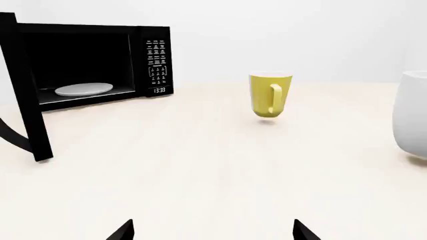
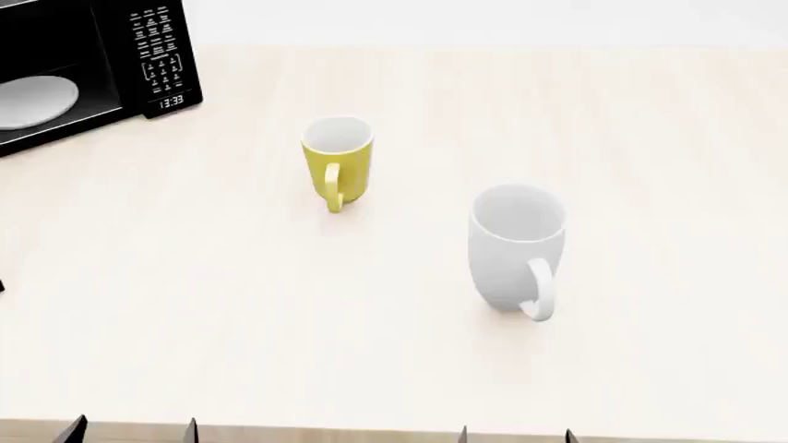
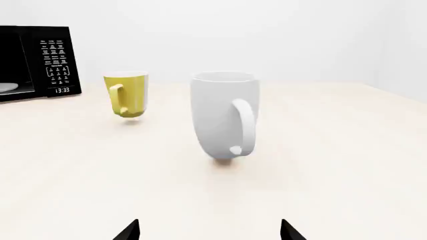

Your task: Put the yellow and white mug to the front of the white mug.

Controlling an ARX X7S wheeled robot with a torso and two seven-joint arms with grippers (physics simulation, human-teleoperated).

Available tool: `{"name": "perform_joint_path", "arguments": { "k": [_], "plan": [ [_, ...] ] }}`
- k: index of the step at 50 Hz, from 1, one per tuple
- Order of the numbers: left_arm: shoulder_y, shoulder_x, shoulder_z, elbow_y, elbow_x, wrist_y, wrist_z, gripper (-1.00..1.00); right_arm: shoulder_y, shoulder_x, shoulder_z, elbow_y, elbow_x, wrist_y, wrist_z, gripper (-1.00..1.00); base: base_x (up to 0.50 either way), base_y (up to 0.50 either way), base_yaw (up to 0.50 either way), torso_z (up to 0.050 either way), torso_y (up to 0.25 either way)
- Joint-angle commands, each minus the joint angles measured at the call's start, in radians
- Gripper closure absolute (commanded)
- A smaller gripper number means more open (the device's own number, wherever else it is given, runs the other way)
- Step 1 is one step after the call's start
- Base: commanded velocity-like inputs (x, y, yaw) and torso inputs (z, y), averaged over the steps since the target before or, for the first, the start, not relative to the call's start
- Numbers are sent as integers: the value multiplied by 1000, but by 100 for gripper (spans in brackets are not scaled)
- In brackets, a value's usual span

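Observation:
The yellow and white mug [image 2: 336, 162] stands upright on the table, its handle toward me; it also shows in the left wrist view [image 1: 269, 95] and the right wrist view [image 3: 127, 94]. The white mug [image 2: 515, 245] stands upright to its right and nearer me, handle toward me; it shows in the right wrist view [image 3: 223, 120] and at the edge of the left wrist view [image 1: 412, 116]. My left gripper [image 2: 132, 430] is open and empty at the table's near edge, left. My right gripper [image 2: 515, 434] is open and empty at the near edge, in front of the white mug.
A black microwave [image 2: 74, 65] with its door open stands at the far left; a white plate [image 1: 83, 89] lies inside. Its open door [image 1: 27, 95] juts toward me on the left. The pale table [image 2: 369, 323] stretches between the mugs and my grippers.

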Motion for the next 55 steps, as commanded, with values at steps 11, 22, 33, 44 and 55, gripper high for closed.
{"name": "perform_joint_path", "arguments": {
  "k": [11, 22, 33, 44, 55],
  "plan": [
    [-1, -44, 49, 0, -46, 0, -46, -100, -4, 45, -53, 0, 56, -18, 24, -100, 0, 0, 0, 0, 0],
    [-1, -66, 66, 8, -73, -7, -64, -100, -2, 66, -46, -35, 80, 14, 73, -100, 0, 0, 0, 0, 0],
    [2, -88, 56, 36, -103, -23, -83, -100, -3, 122, 136, -150, 249, 104, 132, -100, 0, 0, 0, 0, 0],
    [7, -107, 66, 54, -111, -25, -100, -100, -44, 162, 211, -210, 321, 87, 128, -100, 6, -4, 0, 0, 0],
    [13, -121, 79, 63, -132, -14, -95, -100, -38, 165, 274, -187, 456, 74, 90, -100, 388, -283, 0, 0, 0]
  ]
}}
